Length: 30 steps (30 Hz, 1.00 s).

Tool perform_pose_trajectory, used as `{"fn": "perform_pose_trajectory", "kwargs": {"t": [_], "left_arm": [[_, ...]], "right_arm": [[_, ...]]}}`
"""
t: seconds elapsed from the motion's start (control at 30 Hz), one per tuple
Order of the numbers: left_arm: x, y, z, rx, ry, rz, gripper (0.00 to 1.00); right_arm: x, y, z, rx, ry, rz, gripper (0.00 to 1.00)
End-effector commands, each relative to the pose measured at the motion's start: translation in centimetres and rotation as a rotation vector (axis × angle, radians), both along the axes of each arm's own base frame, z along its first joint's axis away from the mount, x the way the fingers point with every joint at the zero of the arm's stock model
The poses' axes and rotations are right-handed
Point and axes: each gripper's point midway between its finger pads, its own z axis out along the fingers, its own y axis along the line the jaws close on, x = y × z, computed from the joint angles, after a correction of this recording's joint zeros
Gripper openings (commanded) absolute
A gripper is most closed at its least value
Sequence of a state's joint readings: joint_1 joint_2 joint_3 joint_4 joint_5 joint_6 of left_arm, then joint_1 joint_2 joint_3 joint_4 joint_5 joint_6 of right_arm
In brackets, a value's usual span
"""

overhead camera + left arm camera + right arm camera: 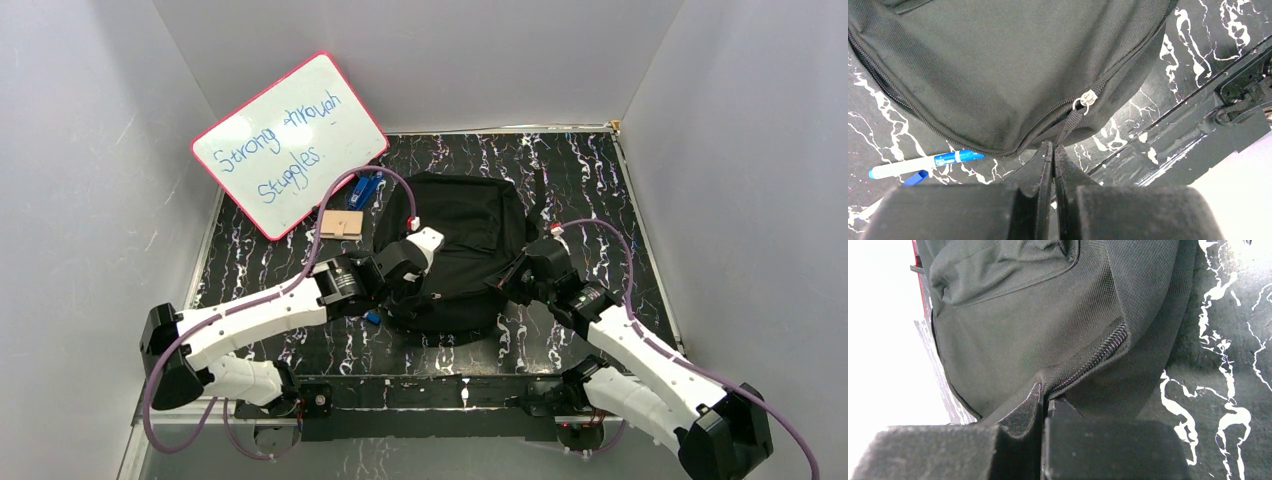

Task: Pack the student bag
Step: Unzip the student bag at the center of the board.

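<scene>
closest to the near edge of the tabletop (590, 190), both pincers are at the near end of the student bag (460, 235), which lies flat in the middle of the tabletop. the left pincer (1053, 150) is clenched on the black pull strap (1069, 124) that hangs from the silver zipper slider (1087, 98) on the bag's near-left curve. the right pincer (1044, 401) is clamped on a fold of bag fabric right at the end of a run of zipper teeth (1100, 354), on the near-right side.

this looks like the unzipping step, with one side bracing the cloth while the other pulls the slider. nothing appears to be packed yet. the next move probably calls for drawing the strap along the zipper line, following its curve, while the right side keeps the fabric taut so the soft bag does not slide or bunch.

a white marker with a blue band (923, 163) lies on the tabletop just beside the bag's near-left edge, close to the left arm's path. farther back on the left sit a small tan notebook or wallet and a blue object (365, 188). beyond them a red-rimmed whiteboard (290, 145) leans at the far left corner. all three are clear of the zipper.
</scene>
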<state>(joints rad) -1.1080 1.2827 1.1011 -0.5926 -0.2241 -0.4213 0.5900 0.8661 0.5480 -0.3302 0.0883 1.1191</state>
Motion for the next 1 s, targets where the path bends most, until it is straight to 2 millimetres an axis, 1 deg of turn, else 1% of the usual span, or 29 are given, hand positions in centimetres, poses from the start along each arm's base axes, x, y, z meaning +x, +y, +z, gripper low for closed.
{"fn": "perform_pose_trajectory", "kwargs": {"t": [0.0, 0.07, 0.17, 0.33, 0.5, 0.63, 0.73, 0.77, 0.87, 0.97], "left_arm": [[-0.4, 4.5, 0.9, 0.065, -0.013, 0.071, 0.0], [-0.4, 4.9, 1.4, 0.057, -0.02, 0.087, 0.0], [-0.5, 5.1, 2.6, 0.028, -0.034, 0.087, 0.0], [-0.3, 4.6, 5.4, -0.059, -0.096, 0.048, 0.0], [0.4, 4.3, 7.0, -0.093, -0.186, -0.01, 0.0], [1.0, 4.3, 8.5, -0.135, -0.242, 0.006, 0.0], [0.7, 3.8, 9.2, -0.173, -0.259, -0.036, 0.0], [0.6, 3.9, 9.5, -0.181, -0.271, -0.045, 0.0], [0.5, 4.7, 10.0, -0.189, -0.317, -0.063, 0.0], [0.2, 5.5, 10.6, -0.214, -0.389, -0.113, 0.0]], "right_arm": [[1.6, -5.1, 0.6, -0.207, -0.083, -0.127, 0.0], [1.5, -5.9, 0.8, -0.239, -0.089, -0.141, 0.0], [1.4, -6.3, 1.2, -0.252, -0.105, -0.144, 0.0], [1.4, -5.9, 1.2, -0.241, -0.117, -0.111, 0.0], [1.4, -5.0, 1.2, -0.224, -0.149, -0.049, 0.0], [1.4, -5.4, 1.3, -0.271, -0.202, -0.009, 0.0], [1.6, -5.8, 2.1, -0.275, -0.272, -0.016, 0.0], [1.6, -5.9, 2.6, -0.261, -0.307, -0.022, 0.0], [1.6, -6.2, 2.9, -0.238, -0.369, -0.04, 0.0], [1.5, -6.3, 2.5, -0.236, -0.376, -0.046, 0.0]]}}
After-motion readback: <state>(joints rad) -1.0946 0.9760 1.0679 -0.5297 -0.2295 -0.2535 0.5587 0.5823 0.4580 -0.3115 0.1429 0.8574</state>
